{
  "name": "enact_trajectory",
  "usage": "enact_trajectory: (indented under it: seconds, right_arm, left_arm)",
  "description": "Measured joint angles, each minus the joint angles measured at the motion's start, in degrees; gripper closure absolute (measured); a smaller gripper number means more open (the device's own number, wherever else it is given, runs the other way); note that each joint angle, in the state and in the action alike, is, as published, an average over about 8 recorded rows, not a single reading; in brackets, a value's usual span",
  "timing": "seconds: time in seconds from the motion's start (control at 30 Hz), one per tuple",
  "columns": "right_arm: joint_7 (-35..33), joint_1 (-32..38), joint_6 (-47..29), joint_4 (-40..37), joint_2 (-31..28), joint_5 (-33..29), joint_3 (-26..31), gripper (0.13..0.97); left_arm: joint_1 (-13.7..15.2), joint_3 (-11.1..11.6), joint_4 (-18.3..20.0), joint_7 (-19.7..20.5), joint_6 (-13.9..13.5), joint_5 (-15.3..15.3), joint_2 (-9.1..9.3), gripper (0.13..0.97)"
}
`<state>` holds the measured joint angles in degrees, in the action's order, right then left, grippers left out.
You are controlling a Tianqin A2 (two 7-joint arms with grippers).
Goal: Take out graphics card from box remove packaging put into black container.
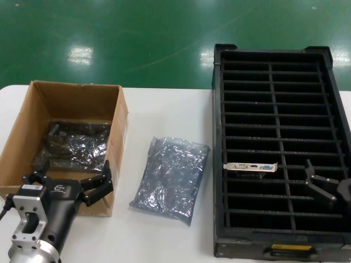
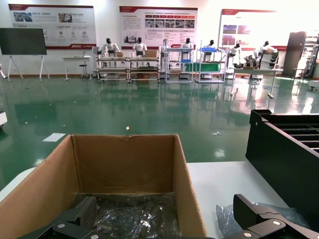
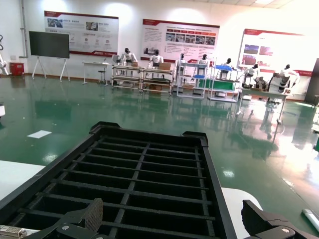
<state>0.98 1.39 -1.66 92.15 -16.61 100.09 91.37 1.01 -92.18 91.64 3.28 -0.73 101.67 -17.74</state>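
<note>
White counter [image 1: 164,109]: carries the black container, the box and the loose packaging; green floor lies beyond it.
Black container [image 1: 218,164]: long slotted tray on the robot's right side of the counter, two columns of narrow slots, a yellow label [image 1: 289,249] on its near end wall.
Box [image 1: 122,118]: brown corrugated cardboard, open at the top, on the left side of the counter; crinkled bagged items [image 1: 74,145] lie on its floor.
Packaging [image 1: 173,175]: grey-silver anti-static bag, lying flat on the counter between the box and the black container, touching neither.
Left gripper [image 1: 100,185]: at the near right corner of the box, over the rim; its jaws stand wide apart and hold nothing. The left wrist view shows one finger over the bagged items inside the box and the other out over the counter.
Right gripper [image 1: 324,185]: above the right column of the black container, near its front; jaws spread wide, nothing between them.
Graphics card [image 1: 250,166]: standing in a slot of the left column of the black container, silver end bracket uppermost with its blue port [image 1: 265,166] showing; well apart from both grippers, with the right one nearer.
</note>
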Motion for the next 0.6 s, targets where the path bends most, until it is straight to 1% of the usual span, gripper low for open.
enact_trajectory:
  seconds: [0.6]
  right_arm:
    - [0.0, 0.0, 0.0, 0.0, 0.0, 0.0, 0.0, 0.129]
  left_arm:
    - [0.0, 0.0, 0.0, 0.0, 0.0, 0.0, 0.0, 0.132]
